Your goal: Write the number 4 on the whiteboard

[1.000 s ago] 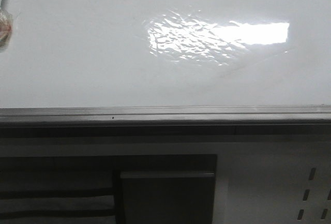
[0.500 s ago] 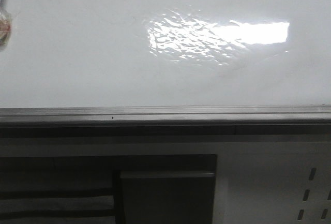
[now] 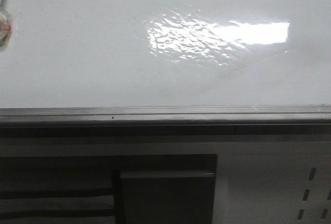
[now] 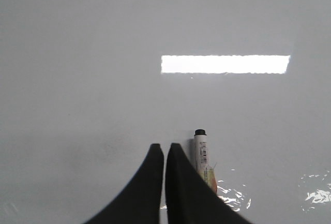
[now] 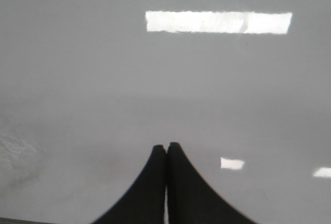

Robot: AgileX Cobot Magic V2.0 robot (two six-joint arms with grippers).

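The large glossy white whiteboard point(image 3: 77, 53) fills the upper half of the front view, with a bright rippled light reflection point(image 3: 207, 38) across its middle and a grey metal edge rail point(image 3: 165, 114) along its lower border. Below the rail sits a dark-panelled cabinet point(image 3: 165, 193). No black marker figure shows anywhere on the board in any view, so the number 4 is, by my reading, not yet begun.

In the left wrist view, the left gripper point(image 4: 164, 149) faces the board with its two black fingers pressed together and nothing between them. Just beside those fingers a slim white marker pen with a black cap end and a barcode label point(image 4: 201, 154) lies or hangs against the board; whether it is fixed there, perhaps by a magnet or a clear sleeve, is hard to tell from this angle. At the far left edge of the front view a small, partly cut-off object point(image 3: 4, 22) may be the same pen.

The right gripper point(image 5: 166, 149) likewise points at bare board, its fingers closed tight and empty.

The pen looks light, stiff and smooth-barrelled, so it could slip or roll under a loose pinch. The sensible hold is across the labelled mid-barrel, leaving the tip end free. The board itself is rigid and slick, so only light pressure should be needed.
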